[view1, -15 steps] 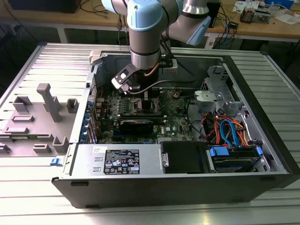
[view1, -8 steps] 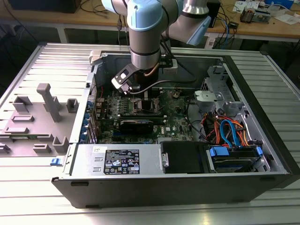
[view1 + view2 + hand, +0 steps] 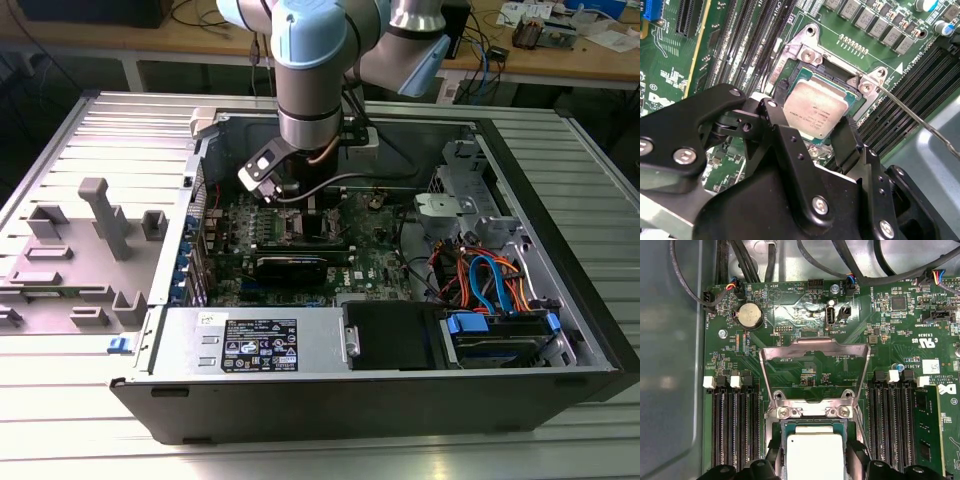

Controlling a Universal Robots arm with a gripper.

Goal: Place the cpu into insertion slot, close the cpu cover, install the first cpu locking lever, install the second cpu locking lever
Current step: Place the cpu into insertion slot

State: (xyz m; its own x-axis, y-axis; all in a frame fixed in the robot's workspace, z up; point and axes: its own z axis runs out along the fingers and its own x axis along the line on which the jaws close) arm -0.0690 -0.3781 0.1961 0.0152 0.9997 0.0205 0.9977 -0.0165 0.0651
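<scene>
The two black fingers [image 3: 775, 120] of the gripper [image 3: 810, 125] are open around the small flat square cpu [image 3: 815, 110] with its silvery metal top. One finger lies by each of two opposite edges, and the chip sits unheld between them. In both wrist views the cpu lies level in the insertion slot [image 3: 827, 70], the square socket with a dark rim that shows around the chip's green border. In the first wrist view the cpu cover [image 3: 815, 346], a thin dull-silver metal frame with a large central window, stands swung up and open on its hinge just beyond the socket. The board shows through its window. A thin metal wire locking lever [image 3: 912, 114] runs out from one corner of the socket across the long black memory slots [image 3: 920, 85]. Around them lies the green motherboard [image 3: 790, 305]. In the exterior view the grey and blue arm [image 3: 310, 90] reaches straight down into the open dark computer case [image 3: 350, 410], over the board's middle.
</scene>
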